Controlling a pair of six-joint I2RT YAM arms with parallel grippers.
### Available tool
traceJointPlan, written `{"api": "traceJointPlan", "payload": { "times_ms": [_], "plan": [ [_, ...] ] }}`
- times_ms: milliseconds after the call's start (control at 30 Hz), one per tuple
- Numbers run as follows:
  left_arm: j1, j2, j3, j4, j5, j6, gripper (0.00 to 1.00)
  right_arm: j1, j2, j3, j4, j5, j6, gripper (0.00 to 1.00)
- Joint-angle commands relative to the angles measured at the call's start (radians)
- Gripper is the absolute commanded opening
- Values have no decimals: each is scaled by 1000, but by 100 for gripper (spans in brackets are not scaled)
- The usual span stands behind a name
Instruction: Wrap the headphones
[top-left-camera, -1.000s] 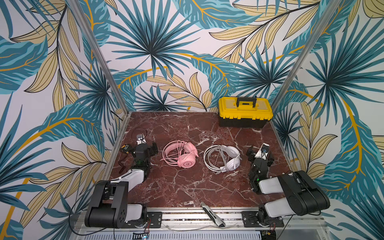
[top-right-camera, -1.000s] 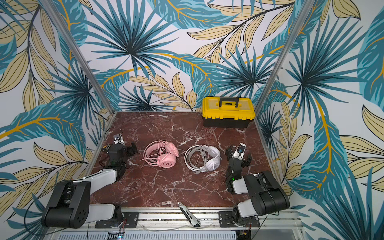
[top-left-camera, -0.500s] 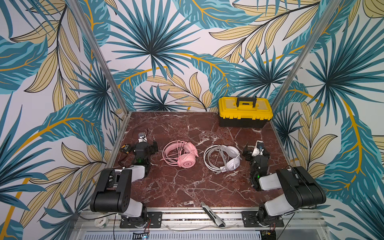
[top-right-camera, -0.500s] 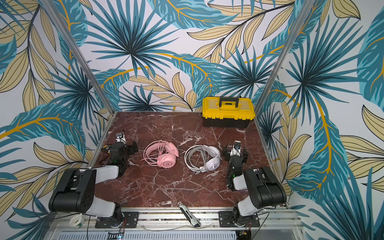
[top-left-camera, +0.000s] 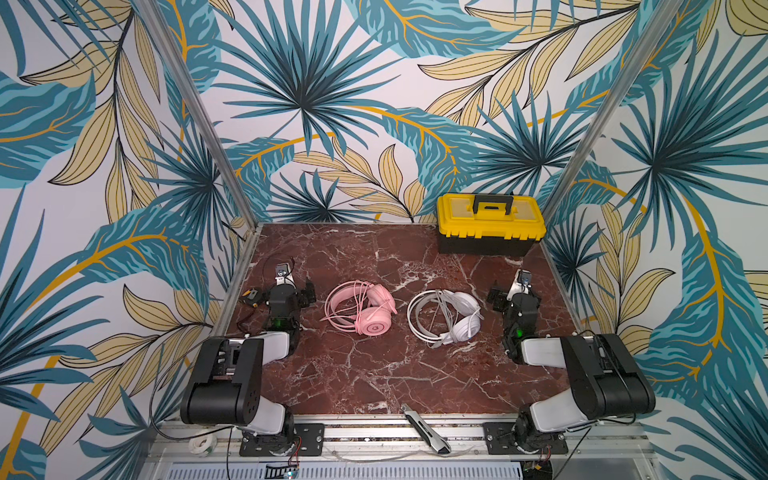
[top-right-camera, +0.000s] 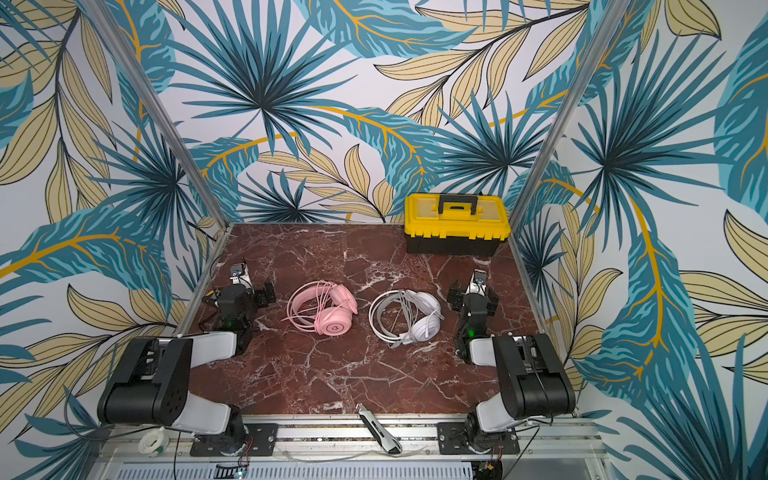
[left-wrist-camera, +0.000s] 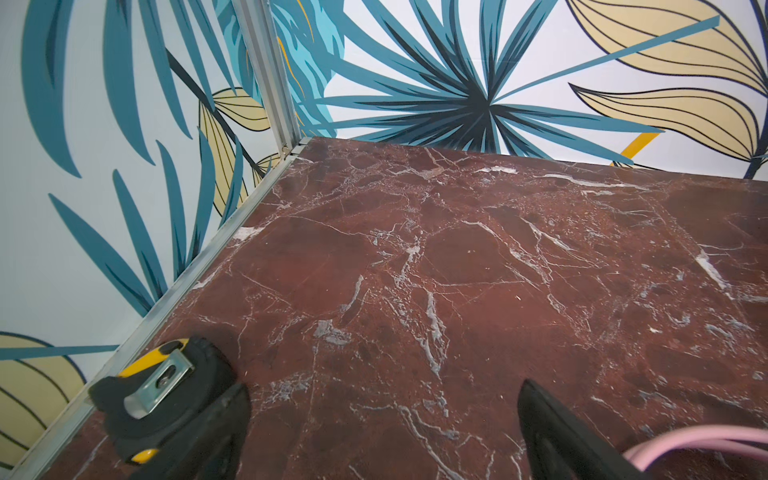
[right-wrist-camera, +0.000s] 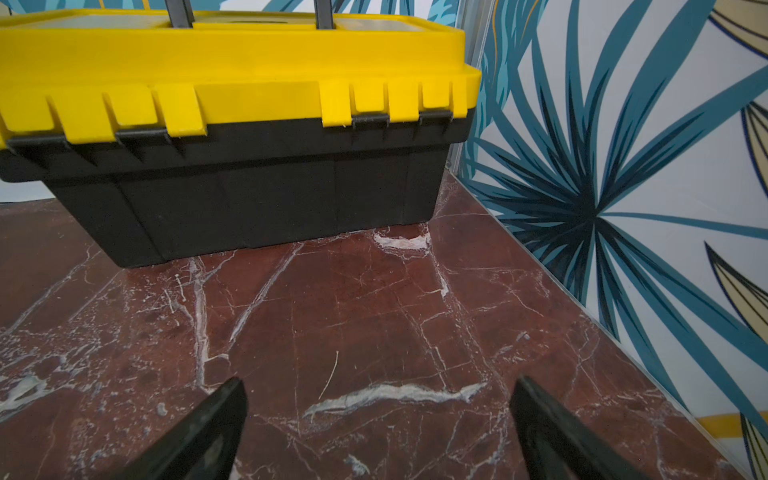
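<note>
At tabletop (top-left-camera: 374, 374) centre, pink headset (top-left-camera: 359, 309) and white headset (top-left-camera: 446, 316) laid side by side, apart, cables coiled on each. Left gripper (top-left-camera: 286, 289) held low near left edge, just beside pink headset, no contact seen; jaws spread wide, nothing gripped. Pink headband (left-wrist-camera: 690, 444) glimpsed past one finger in left wrist view. Tape measure (left-wrist-camera: 162, 386) lodged beside other finger. Right gripper (top-left-camera: 515, 293) held near right edge, just beside white headset, jaws spread wide, empty, pointed at yellow toolbox (top-left-camera: 490, 224) in far right corner. Utility knife (top-left-camera: 426, 430) laid across front edge.
</note>
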Motion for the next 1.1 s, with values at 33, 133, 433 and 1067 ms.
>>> {"api": "traceJointPlan", "payload": {
  "times_ms": [33, 133, 433, 1067],
  "plan": [
    [10, 19, -33, 80, 44, 20, 100, -3, -11, -4, -25, -11, 15, 100],
    [7, 58, -70, 208, 74, 53, 100, -2, -11, -6, -23, -11, 15, 100],
    [7, 33, -48, 121, 69, 37, 100, -3, -11, -7, -19, -13, 13, 100],
    [7, 33, -48, 121, 69, 37, 100, -3, -11, -8, -19, -13, 13, 100]
  ]
}}
